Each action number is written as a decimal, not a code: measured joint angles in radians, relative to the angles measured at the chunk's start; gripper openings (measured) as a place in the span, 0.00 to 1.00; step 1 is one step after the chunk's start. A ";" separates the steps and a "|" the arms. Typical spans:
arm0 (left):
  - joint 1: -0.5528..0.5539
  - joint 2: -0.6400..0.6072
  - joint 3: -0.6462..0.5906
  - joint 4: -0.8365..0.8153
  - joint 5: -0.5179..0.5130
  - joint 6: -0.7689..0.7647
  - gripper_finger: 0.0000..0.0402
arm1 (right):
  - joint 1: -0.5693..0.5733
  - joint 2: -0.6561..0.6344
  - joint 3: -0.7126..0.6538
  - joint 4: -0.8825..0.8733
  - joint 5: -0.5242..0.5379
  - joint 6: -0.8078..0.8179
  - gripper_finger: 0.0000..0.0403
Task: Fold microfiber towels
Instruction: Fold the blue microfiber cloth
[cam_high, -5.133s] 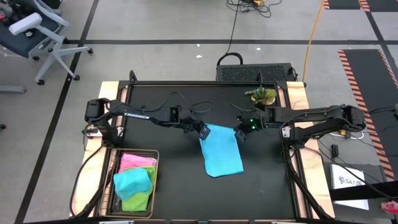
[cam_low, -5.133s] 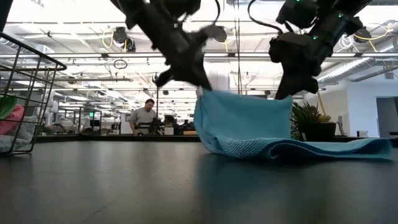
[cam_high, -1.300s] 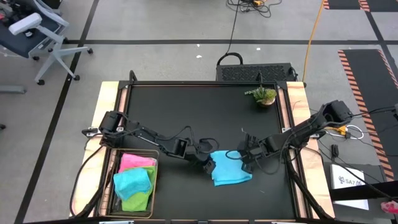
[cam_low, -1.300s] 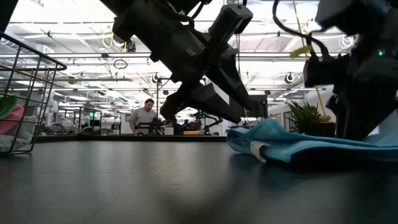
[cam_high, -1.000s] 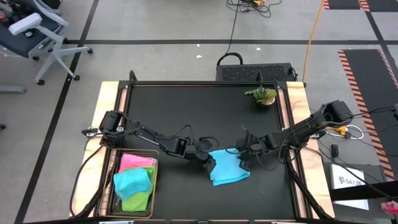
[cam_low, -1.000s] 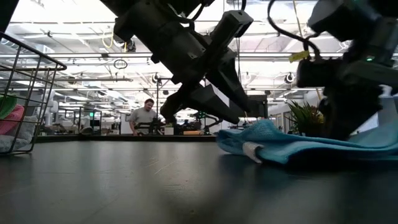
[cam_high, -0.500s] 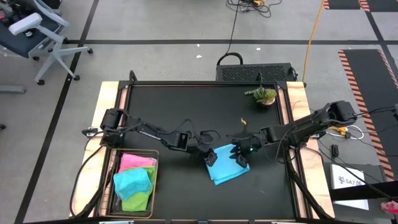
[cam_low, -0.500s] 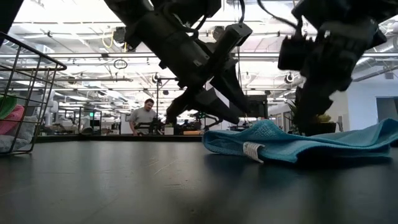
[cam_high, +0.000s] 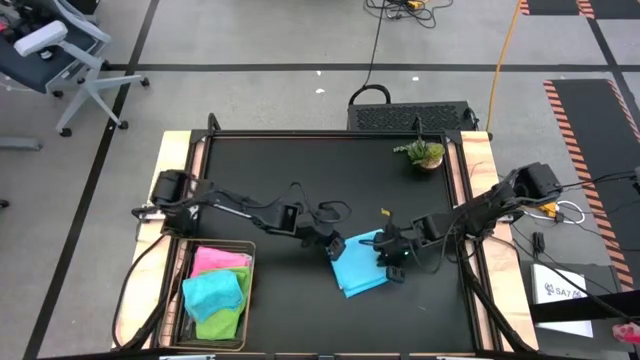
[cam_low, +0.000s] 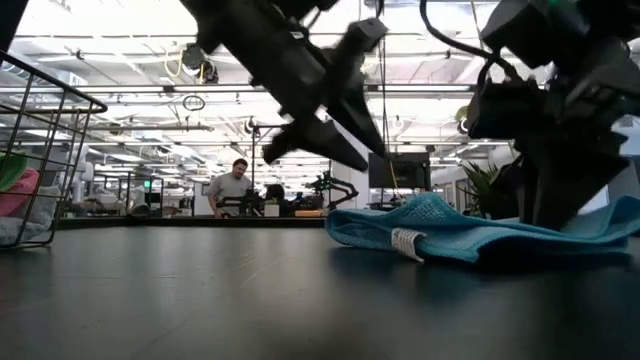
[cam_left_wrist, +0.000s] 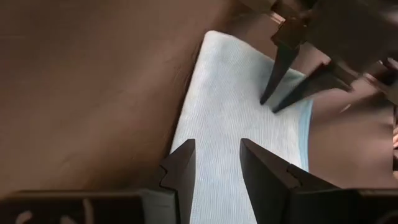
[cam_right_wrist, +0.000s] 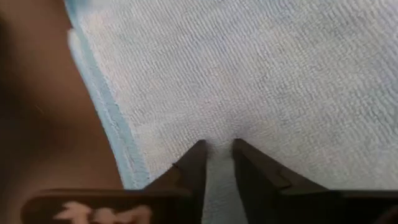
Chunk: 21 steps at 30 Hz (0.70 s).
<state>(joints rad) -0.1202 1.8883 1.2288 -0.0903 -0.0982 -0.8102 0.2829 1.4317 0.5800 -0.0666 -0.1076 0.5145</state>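
R hand (cam_high: 392, 262) dropped onto blue towel (cam_high: 355, 270), pinching it; L hand (cam_high: 331, 246) lowered but still above the table, part-open, empty.

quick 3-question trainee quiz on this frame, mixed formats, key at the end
1. True or false: the light blue towel lies flat on the black table, outside the wire basket.
2. Which gripper has its fingertips pressed down into the towel? A) left gripper B) right gripper C) neither
3. Fill in: the potted plant stands near the table's far ____ corner, on the robot's own side naming.

Key:
1. True. It lies between the two grippers, folded over, with a white tag showing in the low view.
2. B. Its tips dent the cloth; the left gripper sits open above the towel's edge.
3. right
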 joint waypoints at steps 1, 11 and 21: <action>0.000 -0.017 0.000 -0.026 -0.005 0.000 0.31 | 0.000 0.012 0.000 0.004 0.001 -0.018 0.15; -0.010 -0.203 0.001 -0.225 -0.076 -0.005 0.31 | -0.039 0.135 0.002 0.242 0.076 -0.108 0.02; -0.013 -0.267 0.000 -0.373 -0.121 -0.014 0.31 | -0.181 0.207 0.002 0.366 0.233 -0.044 0.01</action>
<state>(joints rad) -0.1336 1.6213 1.2288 -0.4631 -0.2195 -0.8237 0.1014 1.6386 0.5816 0.2991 0.1257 0.4702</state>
